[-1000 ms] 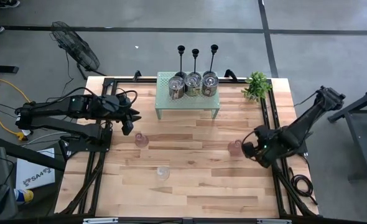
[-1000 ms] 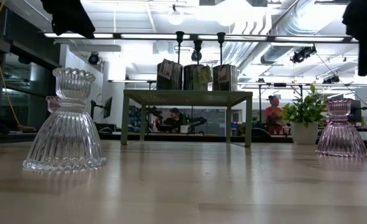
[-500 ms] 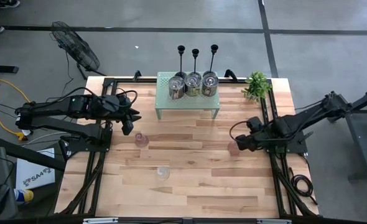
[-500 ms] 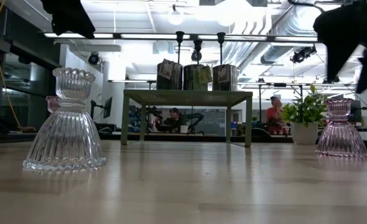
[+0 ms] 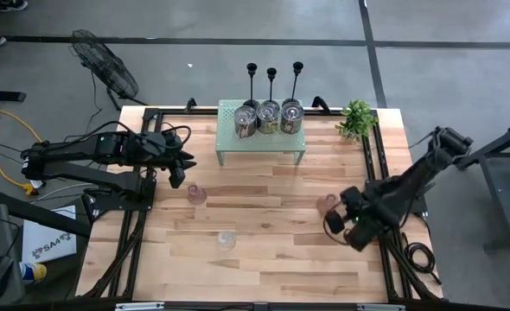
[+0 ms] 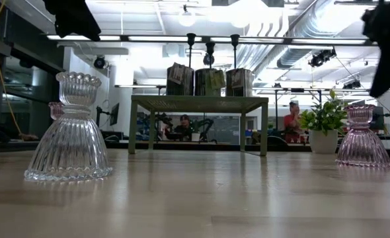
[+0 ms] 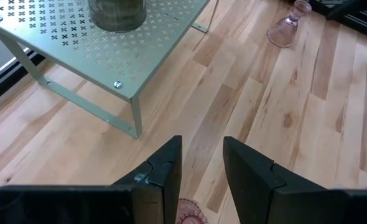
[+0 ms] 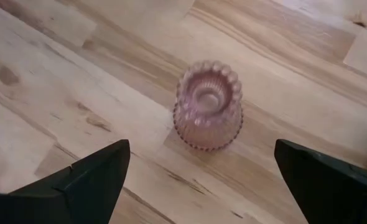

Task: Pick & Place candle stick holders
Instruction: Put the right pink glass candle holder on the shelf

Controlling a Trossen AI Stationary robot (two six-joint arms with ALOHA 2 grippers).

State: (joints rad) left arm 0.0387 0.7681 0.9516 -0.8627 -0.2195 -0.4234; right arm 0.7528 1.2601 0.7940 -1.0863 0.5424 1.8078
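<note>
Far left of the table [image 5: 264, 259]: left end effector [image 5: 179, 169], fingers [image 7: 252, 180] narrowly parted, gripping nothing, poised high, behind and to the left of a pink glass holder [image 5: 196, 194]. Toward the front edge, left of centre: clear glass holder [image 5: 227, 239], upright, alone. At the back centre: pale green perforated shelf [image 5: 229, 138] carrying three silvery jars [image 5: 269, 117], with three black candlesticks [image 5: 271, 79] standing behind. Back right corner: small leafy plant [image 5: 356, 117]. On the right: second pink glass holder [image 8: 207, 104], upright on the wood, untouched. Just beside it, hovering above: right end effector [image 5: 346, 226], spread wide, empty.
</note>
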